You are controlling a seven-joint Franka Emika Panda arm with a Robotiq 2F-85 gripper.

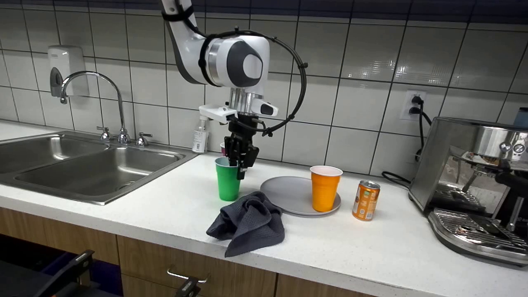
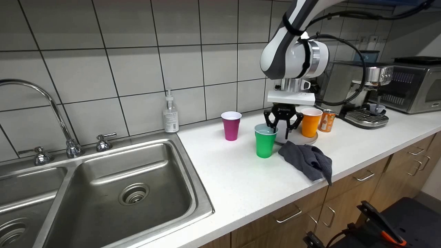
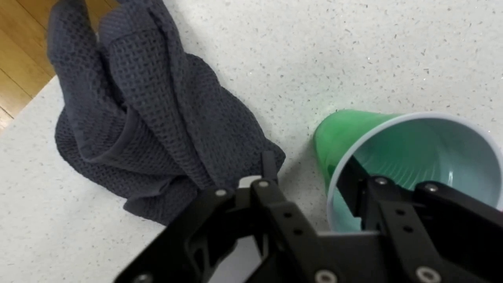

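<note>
My gripper (image 1: 238,170) points down at the green cup (image 1: 228,185) and is open. In the wrist view the gripper (image 3: 308,173) has one finger inside the cup's mouth and the other outside, with the cup (image 3: 338,131) wall between them. A gap shows between the outer finger and the wall. The cup stands upright on the counter in both exterior views. A crumpled dark grey cloth (image 1: 251,225) lies beside it, below the outer finger in the wrist view (image 3: 157,118). An orange cup (image 1: 324,192) stands on a grey plate (image 1: 282,194). A purple cup (image 2: 231,127) stands behind the green one.
An orange can (image 1: 366,201) stands beside the plate. A coffee machine (image 1: 462,165) and a toaster oven (image 2: 420,86) stand farther along. A sink (image 2: 203,206) with a faucet (image 2: 44,98) and a soap bottle (image 2: 170,119) is on the other side. The cloth reaches the counter's front edge.
</note>
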